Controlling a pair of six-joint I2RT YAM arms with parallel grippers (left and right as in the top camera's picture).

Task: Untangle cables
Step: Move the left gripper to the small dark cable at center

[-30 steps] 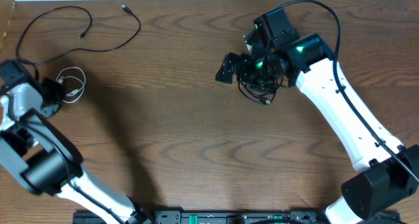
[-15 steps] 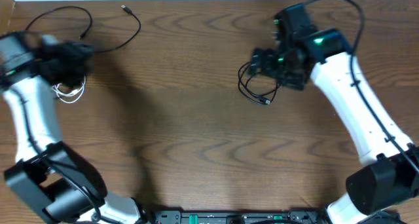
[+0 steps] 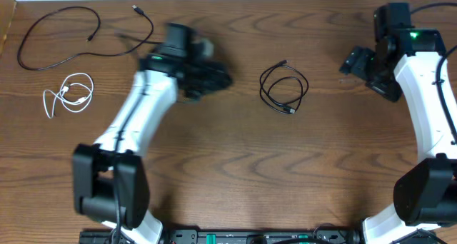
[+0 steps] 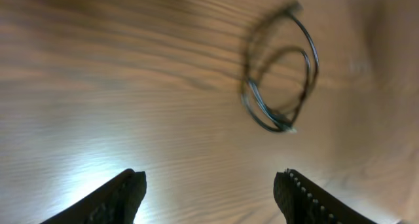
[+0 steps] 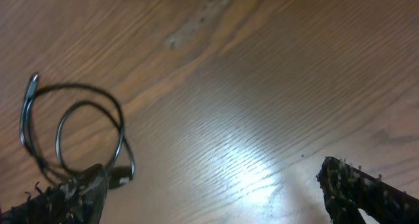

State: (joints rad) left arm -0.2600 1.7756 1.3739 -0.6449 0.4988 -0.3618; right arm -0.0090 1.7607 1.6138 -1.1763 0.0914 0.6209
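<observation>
On the overhead view the small black cable coil lies loose on the table, about midway between my two grippers and touching neither. The left gripper sits to its left, blurred by motion. The right gripper is well off to its right, near the table's far right side.

From the left wrist camera the coil lies ahead and right of the left gripper, whose jaws are spread wide with only bare wood between them. From the right wrist camera the coil is at the left, just above the left fingertip. The right gripper is also spread, gripping nothing.

A second ago the right gripper was directly over the coil, and half a second ago it was still beside it. It has since pulled away to the right and left the coil behind. The left arm has swung in from the table's left edge toward the middle. That uncovers the white cable, which lies bunched at the left, below the long black cable looped in the far left corner.
</observation>
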